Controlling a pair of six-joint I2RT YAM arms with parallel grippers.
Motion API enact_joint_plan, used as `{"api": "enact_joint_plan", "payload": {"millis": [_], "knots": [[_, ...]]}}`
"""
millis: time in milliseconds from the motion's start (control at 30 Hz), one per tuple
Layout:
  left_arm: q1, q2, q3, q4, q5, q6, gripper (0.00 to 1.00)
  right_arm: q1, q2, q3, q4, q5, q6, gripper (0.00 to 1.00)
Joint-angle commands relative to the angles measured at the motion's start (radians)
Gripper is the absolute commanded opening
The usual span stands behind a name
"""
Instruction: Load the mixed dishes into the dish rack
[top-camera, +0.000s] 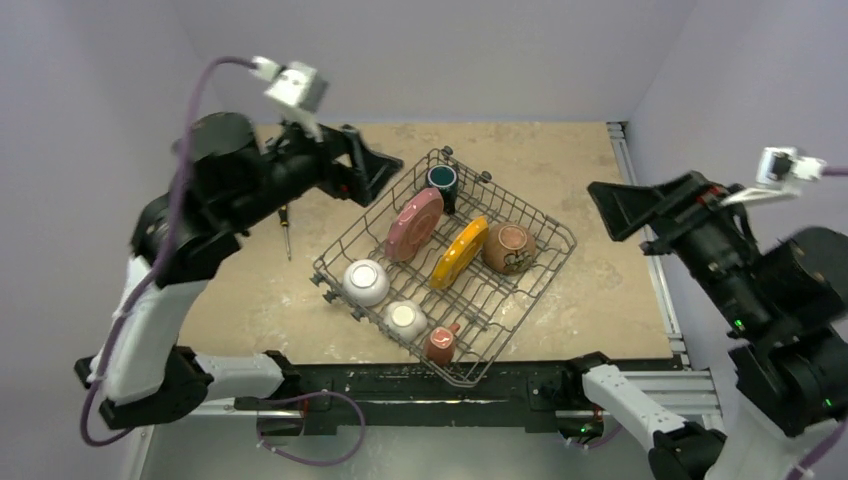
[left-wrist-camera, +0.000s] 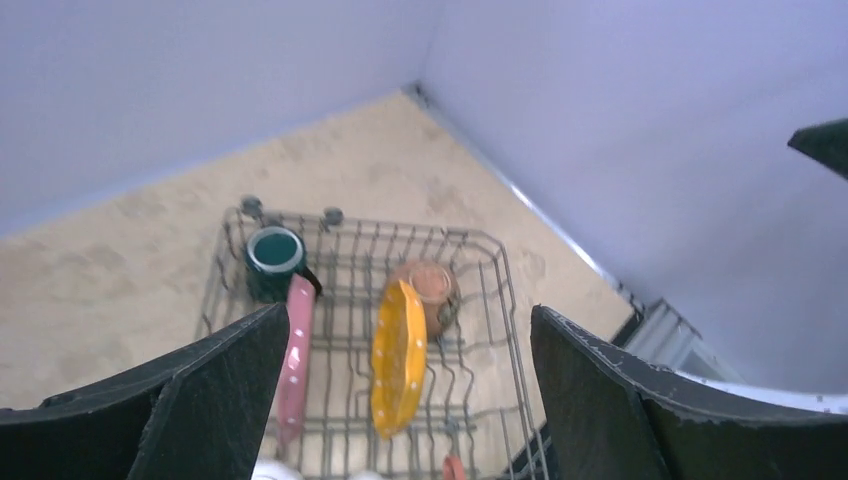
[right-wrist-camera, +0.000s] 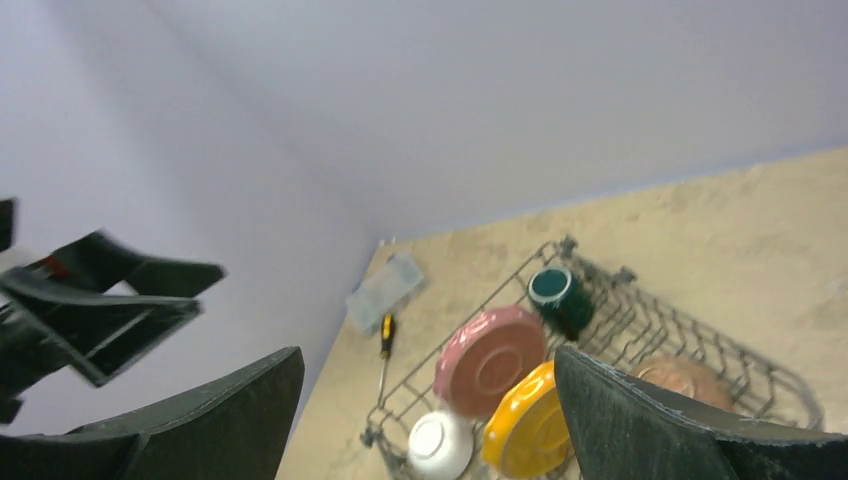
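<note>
The grey wire dish rack (top-camera: 540, 285) sits on the table, tilted diagonally. In it stand the pink dotted plate (top-camera: 414, 224), the yellow plate (top-camera: 460, 251), the brown bowl (top-camera: 509, 247), the white bowl (top-camera: 366, 281), the small floral bowl (top-camera: 405, 319), the red-and-white mug (top-camera: 441, 343) and the dark teal mug (top-camera: 443, 184). My left gripper (top-camera: 372, 165) is open and empty, raised above the rack's far left corner. My right gripper (top-camera: 622, 205) is open and empty, raised to the right of the rack. The left wrist view shows the rack (left-wrist-camera: 480, 300) between the open fingers.
A screwdriver (top-camera: 286, 226) lies on the table left of the rack, and it also shows in the right wrist view (right-wrist-camera: 384, 345). A clear plastic box (right-wrist-camera: 385, 290) lies near the left wall. A metal rail (top-camera: 650, 250) runs along the table's right edge.
</note>
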Motion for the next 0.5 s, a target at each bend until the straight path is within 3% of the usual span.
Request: {"api": "enact_joint_plan", "payload": {"millis": [0,233,467], "knots": [[-0.001,-0.143,0.026,0.133,-0.237,0.105,0.9,-0.002,-0.077,0.088,0.078,0.269,-0.103,0.98],[-0.001,-0.36,-0.067,0.363,-0.422,0.205,0.91,-0.002,-0.133,0.156,0.124,0.504,-0.135,0.98],[0.0,-0.442,-0.105,0.37,-0.479,0.225,0.91,-0.002,-0.178,0.067,0.14,0.584,-0.111,0.98]]}}
